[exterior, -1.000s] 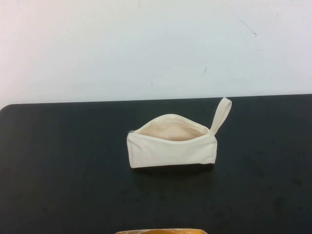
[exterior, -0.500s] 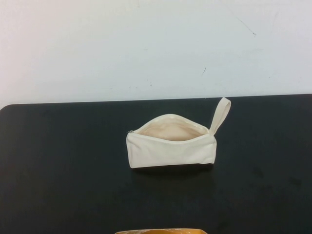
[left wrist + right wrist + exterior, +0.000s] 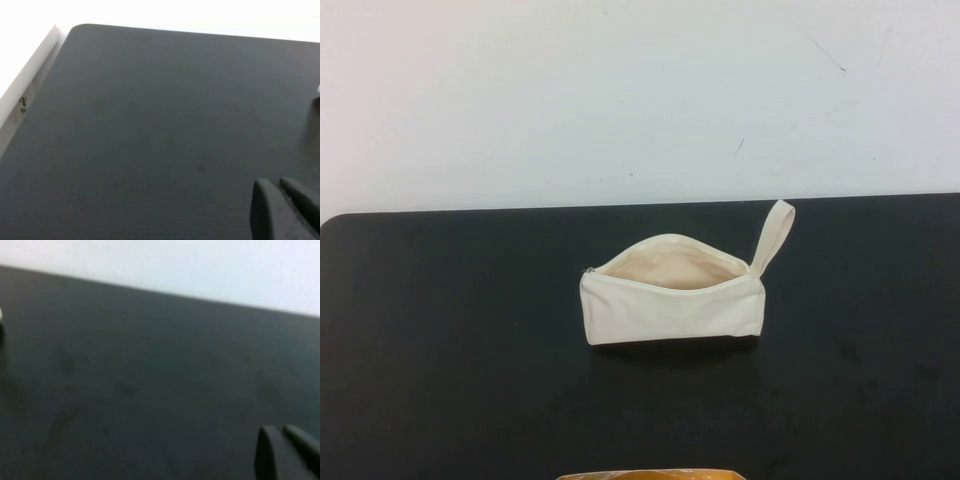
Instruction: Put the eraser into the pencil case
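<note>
The pencil case (image 3: 670, 298) is a cream-white pouch lying in the middle of the black table (image 3: 450, 330). Its zip is open and the beige lining (image 3: 670, 270) shows. Its wrist loop (image 3: 773, 235) sticks up at the right end. The eraser is out of view in every frame. Neither arm shows in the high view. My left gripper (image 3: 274, 182) is shut and empty over bare table. My right gripper (image 3: 277, 429) is shut and empty, also over bare table. Both are apart from the pouch.
A white wall (image 3: 640, 90) stands behind the table's far edge. A thin yellow-orange edge (image 3: 650, 474) shows at the bottom of the high view. A white ledge (image 3: 30, 70) runs beside the table's rounded corner in the left wrist view.
</note>
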Available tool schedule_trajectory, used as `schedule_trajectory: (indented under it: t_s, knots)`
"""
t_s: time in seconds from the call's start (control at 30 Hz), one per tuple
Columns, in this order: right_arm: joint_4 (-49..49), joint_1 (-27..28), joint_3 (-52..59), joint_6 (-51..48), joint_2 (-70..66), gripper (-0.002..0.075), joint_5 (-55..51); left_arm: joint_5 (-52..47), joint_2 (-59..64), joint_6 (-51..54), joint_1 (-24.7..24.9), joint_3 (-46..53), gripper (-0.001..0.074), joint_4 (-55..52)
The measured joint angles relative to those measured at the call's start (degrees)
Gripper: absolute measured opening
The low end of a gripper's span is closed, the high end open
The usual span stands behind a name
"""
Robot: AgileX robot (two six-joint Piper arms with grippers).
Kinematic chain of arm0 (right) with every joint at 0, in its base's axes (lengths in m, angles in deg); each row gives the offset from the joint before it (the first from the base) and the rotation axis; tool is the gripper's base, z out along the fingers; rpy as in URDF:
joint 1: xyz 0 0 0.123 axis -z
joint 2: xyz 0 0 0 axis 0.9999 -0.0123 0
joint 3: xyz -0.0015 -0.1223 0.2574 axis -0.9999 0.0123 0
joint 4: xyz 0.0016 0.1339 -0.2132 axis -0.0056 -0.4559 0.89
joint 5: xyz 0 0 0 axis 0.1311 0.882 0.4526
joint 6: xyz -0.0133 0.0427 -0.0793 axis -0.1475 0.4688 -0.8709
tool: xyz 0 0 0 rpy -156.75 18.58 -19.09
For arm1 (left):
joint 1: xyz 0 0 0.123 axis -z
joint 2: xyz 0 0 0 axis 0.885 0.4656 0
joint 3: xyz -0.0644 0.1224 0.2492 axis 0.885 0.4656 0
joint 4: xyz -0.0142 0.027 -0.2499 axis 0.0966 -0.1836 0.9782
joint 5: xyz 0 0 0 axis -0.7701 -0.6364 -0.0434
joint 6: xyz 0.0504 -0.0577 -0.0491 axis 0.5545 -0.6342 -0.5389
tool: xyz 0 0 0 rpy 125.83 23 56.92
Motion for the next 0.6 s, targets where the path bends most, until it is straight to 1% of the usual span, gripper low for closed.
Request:
schedule_trajectory:
  t_s: [0.13,0.3,0.47,0.6]
  knots:
    - [-1.5,0.1,1.3,0.5,0.7,-0.0001,-2.9,0.0,0.0,0.0,0.0,0.0,-0.0001,0.0]
    - [-1.8,0.0,1.3,0.9,0.7,-0.0001,-3.0,0.0,0.0,0.0,0.0,0.0,-0.0001,0.0]
    - [-1.8,0.0,1.3,5.0,0.7,-0.0001,-3.1,0.0,0.0,0.0,0.0,0.0,-0.0001,0.0]
    - [-2.0,0.0,1.3,6.0,0.7,-0.0001,-3.4,0.0,0.0,0.0,0.0,0.0,-0.0001,0.0]
